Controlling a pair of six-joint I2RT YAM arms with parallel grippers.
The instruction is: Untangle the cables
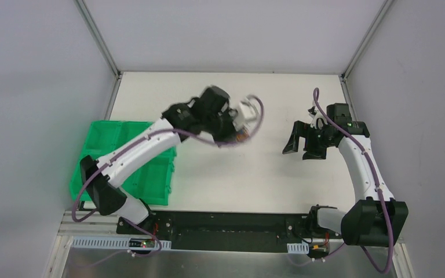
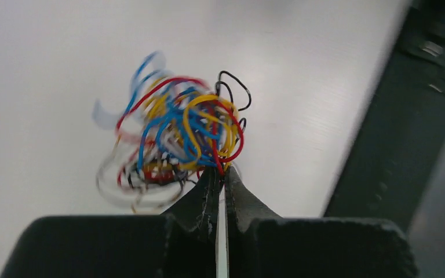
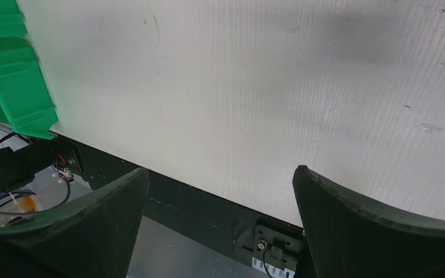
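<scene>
The left fingers (image 2: pixel 204 200) are clenched tight, tips all but touching, w/ a few strands of the cables (image 2: pixel 185 133) pinched at the very tips. Which colours are actually caught cannot be told; prob. red and yellow, since those run straight into the gap. The rest of the tangle is bunched just beyond the tips: blue, yellow and red loops are packed at the core, thin black loops stick out farther on and slightly right, and paler strands are smeared by blur off to the left. A pinch at the near edge, not the middle, is judged deliberate: the wad is left free to hang and loosen, and loops are exposed for a 2nd grip. The wad is clear of the desk (image 2: pixel 46 69). The right fingers (image 3: pixel 359 231) are spread wide w/ nothing btwn them; only bare desk and its dark front edge are seen through the gap, w/ the green bin (image 3: pixel 11 87) far off to their left. They are held above the desk, well apart from the tangle, prob. so that a strand can be taken once it is within reach. No cable is separated yet, so the task is judged barely begun. Risks: hair-thin wire may be lost from so small a pinch, or the knot tightened if pulled hard.
</scene>
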